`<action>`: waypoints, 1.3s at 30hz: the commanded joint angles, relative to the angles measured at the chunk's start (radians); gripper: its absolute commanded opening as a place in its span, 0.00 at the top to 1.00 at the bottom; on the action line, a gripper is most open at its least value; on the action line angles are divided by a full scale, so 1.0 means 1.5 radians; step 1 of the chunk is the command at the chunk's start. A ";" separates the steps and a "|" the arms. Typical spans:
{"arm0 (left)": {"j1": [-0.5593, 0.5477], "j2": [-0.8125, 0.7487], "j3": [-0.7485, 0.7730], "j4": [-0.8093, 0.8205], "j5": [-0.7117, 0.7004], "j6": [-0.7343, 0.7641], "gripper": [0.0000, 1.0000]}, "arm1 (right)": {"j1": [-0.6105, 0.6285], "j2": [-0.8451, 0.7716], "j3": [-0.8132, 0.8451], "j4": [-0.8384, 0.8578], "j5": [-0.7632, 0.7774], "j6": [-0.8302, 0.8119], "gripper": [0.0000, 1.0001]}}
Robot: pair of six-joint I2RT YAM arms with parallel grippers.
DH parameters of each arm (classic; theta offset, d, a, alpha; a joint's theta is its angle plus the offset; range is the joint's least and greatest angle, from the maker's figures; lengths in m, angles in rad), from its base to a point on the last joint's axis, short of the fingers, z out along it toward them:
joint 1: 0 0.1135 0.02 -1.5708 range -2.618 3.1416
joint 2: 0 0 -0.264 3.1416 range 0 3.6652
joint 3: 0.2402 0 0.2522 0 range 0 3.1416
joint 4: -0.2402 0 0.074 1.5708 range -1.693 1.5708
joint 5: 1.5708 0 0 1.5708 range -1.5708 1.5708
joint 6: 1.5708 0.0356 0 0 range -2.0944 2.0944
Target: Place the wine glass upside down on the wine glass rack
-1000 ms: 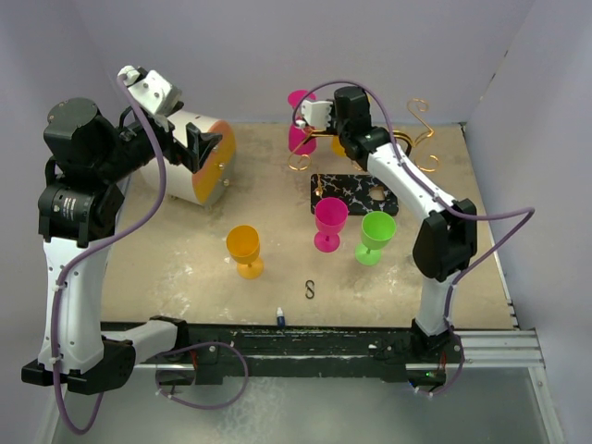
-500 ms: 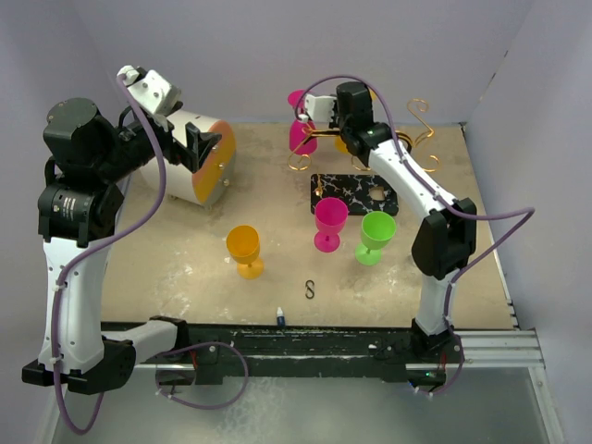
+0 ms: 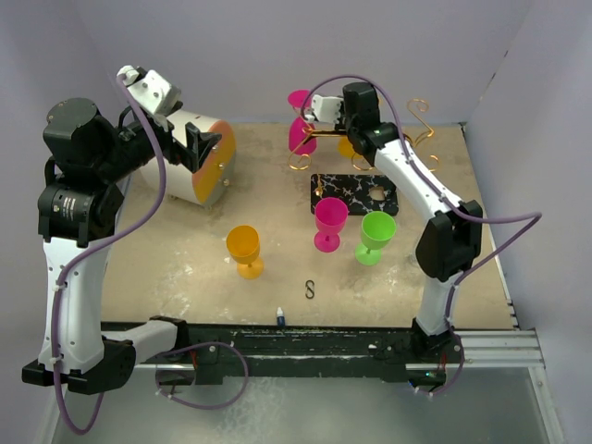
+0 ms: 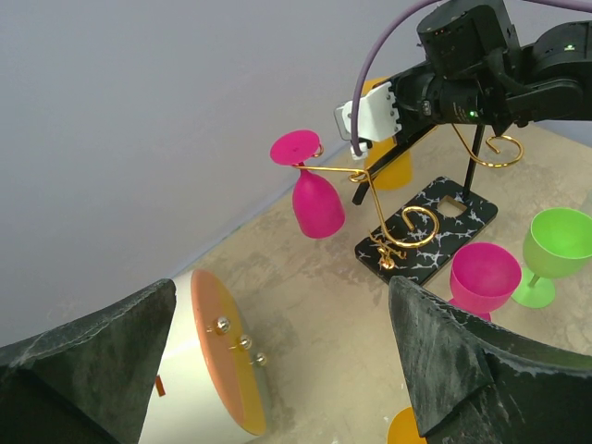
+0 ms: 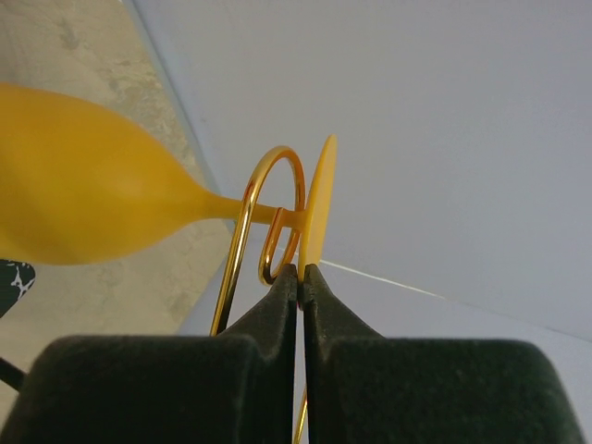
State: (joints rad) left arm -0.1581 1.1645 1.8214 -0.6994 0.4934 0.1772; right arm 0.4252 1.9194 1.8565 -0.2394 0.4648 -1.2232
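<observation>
From above, the right arm (image 3: 407,176) hides most of the orange wine glass (image 3: 346,147) — in the right wrist view its bowl (image 5: 83,199) is cut off at the left edge.

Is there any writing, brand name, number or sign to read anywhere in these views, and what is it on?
No readable words, brands or numbers in any view.
"S": only a small dark S-shaped thing lying on the table. It looks like an object rather than print, though it is too small to be sure.
The white veins on the wine glass rack base are a pattern, not writing.
</observation>
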 commanded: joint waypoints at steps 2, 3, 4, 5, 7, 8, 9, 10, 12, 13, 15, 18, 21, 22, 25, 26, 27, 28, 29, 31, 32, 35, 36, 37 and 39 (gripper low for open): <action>0.005 -0.014 0.001 0.015 0.004 0.011 0.01 | -0.009 -0.056 -0.015 0.005 -0.006 0.019 1.00; 0.005 -0.014 0.001 0.015 0.005 0.011 0.01 | -0.009 -0.057 -0.017 0.005 -0.006 0.020 1.00; 0.005 -0.015 0.001 0.015 0.005 0.012 0.01 | -0.009 -0.060 -0.019 0.005 -0.006 0.021 1.00; 0.005 -0.015 0.001 0.015 0.005 0.012 0.01 | -0.009 -0.061 -0.020 0.004 -0.006 0.021 0.99; 0.005 -0.017 0.000 0.015 0.005 0.013 0.01 | -0.009 -0.064 -0.022 0.003 -0.006 0.022 0.97; 0.005 -0.016 0.000 0.015 0.005 0.012 0.01 | -0.010 -0.066 -0.023 0.003 -0.005 0.024 0.96; 0.005 -0.017 -0.001 0.015 0.006 0.013 0.01 | -0.009 -0.068 -0.025 0.001 -0.004 0.024 0.95; 0.005 -0.017 0.000 0.014 0.006 0.013 0.01 | -0.009 -0.069 -0.026 -0.001 -0.004 0.025 0.94; 0.005 -0.018 -0.002 0.014 0.006 0.015 0.01 | -0.011 -0.072 -0.029 -0.004 -0.005 0.026 0.93; 0.005 -0.019 -0.001 0.014 0.006 0.015 0.01 | -0.010 -0.074 -0.032 -0.004 -0.005 0.026 0.92; 0.005 -0.021 -0.003 0.015 0.005 0.015 0.01 | -0.010 -0.077 -0.036 -0.006 -0.005 0.026 0.91; 0.005 -0.021 -0.004 0.015 0.004 0.016 0.01 | -0.011 -0.082 -0.041 -0.010 -0.005 0.027 0.90; 0.005 -0.023 -0.007 0.014 0.003 0.018 0.01 | -0.011 -0.088 -0.047 -0.011 -0.004 0.027 0.89; 0.005 -0.023 -0.007 0.015 0.003 0.019 0.01 | -0.012 -0.091 -0.049 -0.011 -0.005 0.028 0.88; 0.006 -0.024 -0.011 0.016 0.002 0.021 0.01 | -0.013 -0.098 -0.055 -0.010 -0.004 0.029 0.86; 0.006 -0.025 -0.012 0.016 0.002 0.021 0.01 | -0.013 -0.102 -0.056 -0.010 -0.005 0.029 0.84; 0.006 -0.025 -0.014 0.017 0.002 0.022 0.01 | -0.014 -0.105 -0.060 -0.010 -0.007 0.029 0.83; 0.006 -0.025 -0.015 0.018 0.001 0.023 0.01 | -0.015 -0.109 -0.062 -0.011 -0.010 0.029 0.82; 0.007 -0.025 -0.018 0.019 0.000 0.023 0.01 | -0.017 -0.112 -0.064 -0.015 -0.013 0.029 0.80; 0.007 -0.026 -0.020 0.020 -0.001 0.025 0.01 | -0.020 -0.117 -0.067 -0.020 -0.016 0.029 0.78; 0.007 -0.026 -0.022 0.021 -0.002 0.027 0.01 | -0.022 -0.119 -0.068 -0.023 -0.016 0.029 0.77; 0.008 -0.027 -0.024 0.022 -0.004 0.029 0.01 | -0.027 -0.126 -0.070 -0.036 -0.019 0.031 0.74; 0.008 -0.027 -0.025 0.022 -0.006 0.030 0.01 | -0.029 -0.128 -0.071 -0.041 -0.020 0.032 0.74; 0.009 -0.027 -0.027 0.023 -0.006 0.030 0.01 | -0.030 -0.130 -0.072 -0.044 -0.019 0.032 0.73; 0.010 -0.028 -0.029 0.024 -0.008 0.032 0.01 | -0.034 -0.135 -0.075 -0.049 -0.021 0.034 0.71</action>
State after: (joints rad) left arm -0.1562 1.1404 1.7844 -0.6998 0.4900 0.2043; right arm 0.3855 1.7763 1.7561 -0.2985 0.4496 -1.1862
